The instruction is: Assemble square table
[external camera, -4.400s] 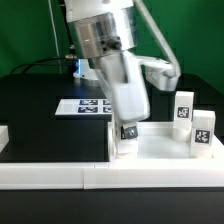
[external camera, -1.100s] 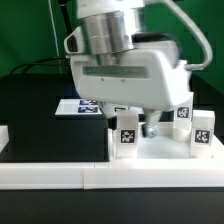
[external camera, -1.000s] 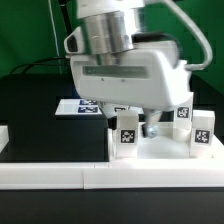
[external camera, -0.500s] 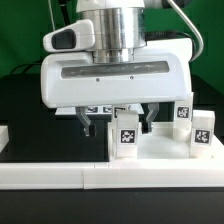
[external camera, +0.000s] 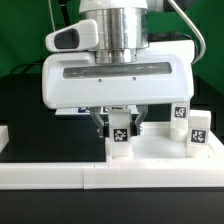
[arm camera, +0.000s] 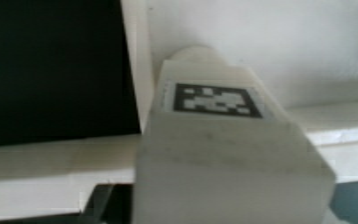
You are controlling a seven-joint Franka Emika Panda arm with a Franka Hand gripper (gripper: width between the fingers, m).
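Note:
A small white leg (external camera: pixel 120 133) with a black-white tag stands upright on the near left part of the white square tabletop (external camera: pixel 155 150). My gripper (external camera: pixel 119 127) hangs straight over it, and its two dark fingers press the leg's sides. In the wrist view the same leg (arm camera: pixel 220 150) fills the middle, with one dark finger (arm camera: pixel 115 203) beside it. Two more tagged legs (external camera: pixel 180 114) (external camera: pixel 198 134) stand at the exterior view's right on the tabletop. The fourth leg is mostly hidden behind the gripped one.
The long white bar fence (external camera: pixel 100 176) runs along the front, right against the tabletop. A white block (external camera: pixel 3 136) sits at the exterior view's left edge. The black table surface (external camera: pixel 50 135) lies to the left of the tabletop.
The gripper has turned above the leg. Its fingers, wide apart half a second ago, have closed in onto the leg's sides.

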